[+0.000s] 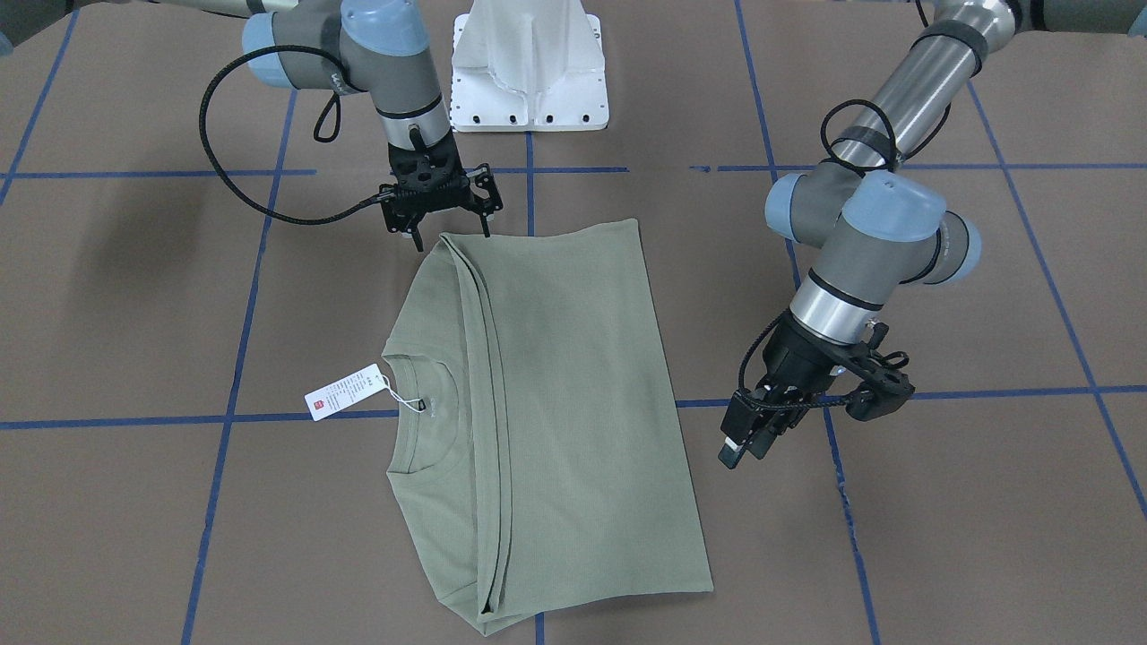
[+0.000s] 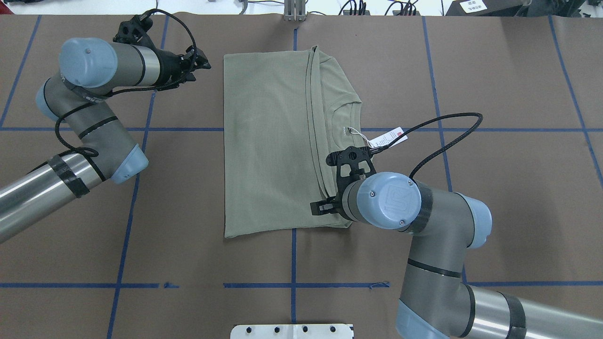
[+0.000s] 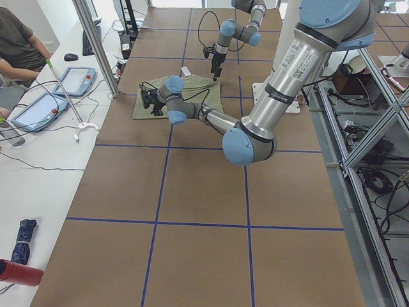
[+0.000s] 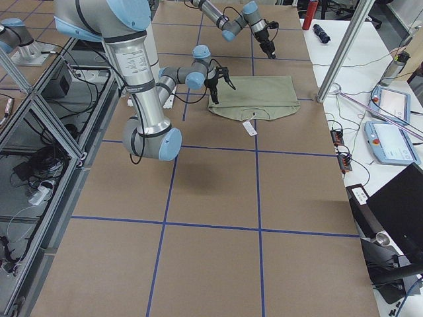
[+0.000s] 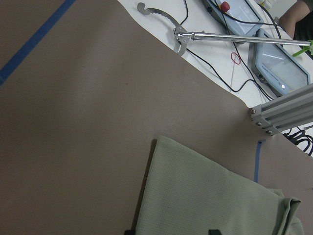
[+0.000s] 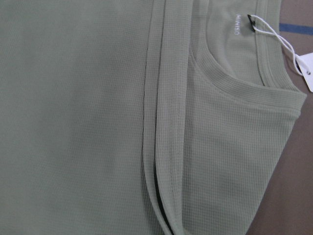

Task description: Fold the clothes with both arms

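The sage-green shirt (image 1: 573, 403) lies flat on the brown table, folded into a rectangle, with its collar and white hang tag (image 1: 345, 391) showing on one side. It also shows in the overhead view (image 2: 268, 141). My right gripper (image 1: 451, 235) hangs over the shirt's edge nearest the robot base, fingers apart and empty; its wrist view shows the folded edges and collar (image 6: 234, 93) up close. My left gripper (image 1: 744, 448) hovers beside the shirt, off the cloth, near its far corner (image 5: 161, 147). Its fingertips stand apart and hold nothing.
The white pedestal base (image 1: 529, 72) stands at the table's robot side. Blue tape lines (image 1: 224, 419) cross the brown table. Beyond the far edge are a white bench with tablets (image 3: 38, 109), cables, a metal post (image 3: 96, 45) and a seated person.
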`<state>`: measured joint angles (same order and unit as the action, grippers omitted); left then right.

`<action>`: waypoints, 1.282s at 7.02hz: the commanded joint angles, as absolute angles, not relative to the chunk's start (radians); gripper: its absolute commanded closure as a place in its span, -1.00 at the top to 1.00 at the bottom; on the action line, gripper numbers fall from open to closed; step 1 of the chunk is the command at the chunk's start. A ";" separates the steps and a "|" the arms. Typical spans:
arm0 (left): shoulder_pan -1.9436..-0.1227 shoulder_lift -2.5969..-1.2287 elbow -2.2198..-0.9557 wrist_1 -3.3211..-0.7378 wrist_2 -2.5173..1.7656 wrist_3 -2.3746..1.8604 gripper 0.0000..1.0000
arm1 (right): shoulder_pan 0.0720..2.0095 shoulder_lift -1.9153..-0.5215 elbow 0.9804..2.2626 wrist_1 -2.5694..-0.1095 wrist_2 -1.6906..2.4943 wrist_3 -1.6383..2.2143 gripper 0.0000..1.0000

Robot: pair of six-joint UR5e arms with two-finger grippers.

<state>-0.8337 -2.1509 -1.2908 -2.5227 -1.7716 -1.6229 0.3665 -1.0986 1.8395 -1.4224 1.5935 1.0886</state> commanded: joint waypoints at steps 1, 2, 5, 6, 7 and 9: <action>-0.827 -2.149 -1.292 -2.523 -1.772 -1.624 0.22 | 0.362 -1.095 1.810 -1.443 1.551 0.950 1.00; -0.822 -2.149 -1.292 -2.525 -1.772 -1.624 0.23 | 0.362 -1.092 1.783 -1.442 1.534 0.925 1.00; -0.811 -2.141 -1.293 -2.533 -1.772 -1.663 0.24 | 0.356 -1.069 1.759 -1.440 1.529 0.934 0.39; -0.811 -2.141 -1.292 -2.534 -1.772 -1.663 0.24 | 0.354 -1.068 1.761 -1.439 1.529 0.936 -0.53; -0.810 -2.141 -1.293 -2.534 -1.773 -1.664 0.24 | 0.351 -1.068 1.763 -1.434 1.531 0.937 -1.00; -0.810 -2.141 -1.293 -2.534 -1.772 -1.670 0.24 | 0.345 -1.068 1.763 -1.430 1.529 0.945 -1.00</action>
<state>-0.8103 -2.1416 -1.2930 -2.5334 -1.7721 -1.6654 0.3490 -1.0680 1.7623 -1.4325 1.5304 0.9407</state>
